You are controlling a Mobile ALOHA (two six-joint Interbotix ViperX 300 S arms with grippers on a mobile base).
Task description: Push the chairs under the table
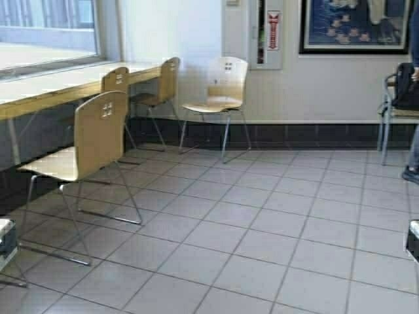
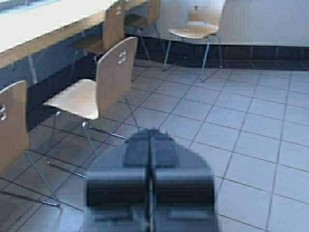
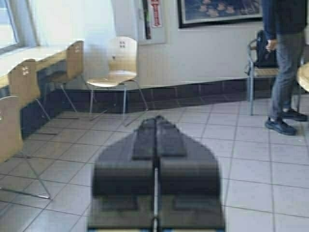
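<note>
A: Nearest the lens: left hand [image 2: 150,159] and right hand [image 3: 155,145], both pinched fully together, holding nothing, hanging over bare floor tiles [image 1: 262,229]. In the high view only a corner of each arm shows at the bottom edges.

B: Chairs?

A: Four plywood chairs in the high view. Nearest chair [image 1: 91,140] sits out from the tabletop [image 1: 65,82], seat pointing at the front edge, backrest toward the open floor, so that's the face to push. Second chair [image 1: 116,82] looks tucked in, backrest close to the front edge. Third chair [image 1: 160,85] is partly under, near the far end of the tabletop. Fourth chair [image 1: 219,91] stands past that end against the wall, well clear.

B: Why the closed fingers?

A: My guess: a blunt tip for shoving a backrest, no grasp needed. Left arm is on the chair side, likely does the work.

B: Any text?

A: Red vertical sign [image 1: 273,29] on the wall panel; lettering is too small to read. Framed picture [image 1: 357,26] beside it. A person [image 3: 285,63] stands at far right by a grey metal chair [image 1: 393,111] with a dark bag on it.
</note>
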